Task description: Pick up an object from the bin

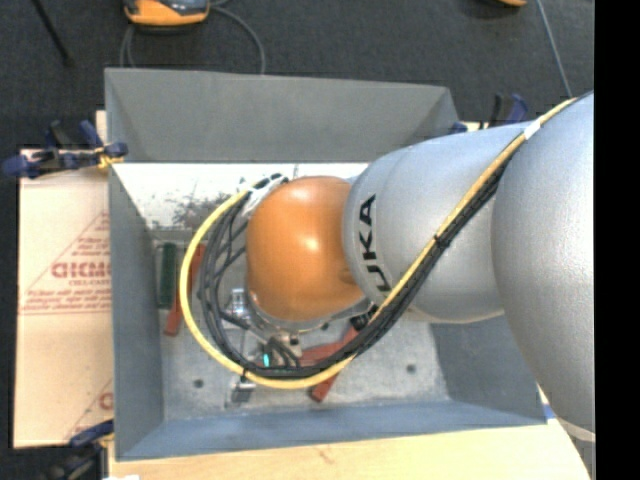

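Your arm (470,228) comes in from 3 o'clock and stops over the middle of the bin (280,118). Its orange cover (300,243) and a loop of cables (190,268) lie over the wrist, so you cannot tell whether the jaws are wide, narrow or holding anything; they sit at 7 to 8 o'clock, just beyond that cover, low over the bin floor.

You can see 3 loose things around the wrist. A dark green bar (165,273) lies at 9 o'clock, near the left wall and just outside the cable loop. A small red bit (172,320) touches the bar's lower end, at 8 o'clock. A red piece (328,353) shows at 6 o'clock, partly under the cables, with its tip poking out below the loop. It is the thing nearest the wrist. The small grey part (240,394) at 7 o'clock, just below the loop and near the front wall, is one of your gripper's fingers.
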Motion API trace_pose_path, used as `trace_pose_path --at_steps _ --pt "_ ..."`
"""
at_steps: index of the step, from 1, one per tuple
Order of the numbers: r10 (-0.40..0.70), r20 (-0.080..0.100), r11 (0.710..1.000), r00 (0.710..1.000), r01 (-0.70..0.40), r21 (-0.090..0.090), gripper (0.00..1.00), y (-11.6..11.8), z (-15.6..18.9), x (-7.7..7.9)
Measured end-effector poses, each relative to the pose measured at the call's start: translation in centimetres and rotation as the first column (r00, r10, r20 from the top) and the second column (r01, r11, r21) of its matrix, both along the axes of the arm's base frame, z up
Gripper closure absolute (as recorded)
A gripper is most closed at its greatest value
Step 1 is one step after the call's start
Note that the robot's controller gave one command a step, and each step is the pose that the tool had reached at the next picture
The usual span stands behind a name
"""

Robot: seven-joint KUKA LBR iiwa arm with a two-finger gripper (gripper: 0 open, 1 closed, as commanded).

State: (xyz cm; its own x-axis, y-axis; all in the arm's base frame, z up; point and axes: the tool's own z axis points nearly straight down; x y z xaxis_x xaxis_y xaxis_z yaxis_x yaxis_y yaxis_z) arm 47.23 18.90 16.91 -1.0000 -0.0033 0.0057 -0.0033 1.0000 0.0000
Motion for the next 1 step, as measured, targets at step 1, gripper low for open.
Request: trace_pose_path --at_steps 1 --pt "-0.003 0.007 1.000 1.000 0.003 0.001 0.00 -0.07 0.32 0.21"
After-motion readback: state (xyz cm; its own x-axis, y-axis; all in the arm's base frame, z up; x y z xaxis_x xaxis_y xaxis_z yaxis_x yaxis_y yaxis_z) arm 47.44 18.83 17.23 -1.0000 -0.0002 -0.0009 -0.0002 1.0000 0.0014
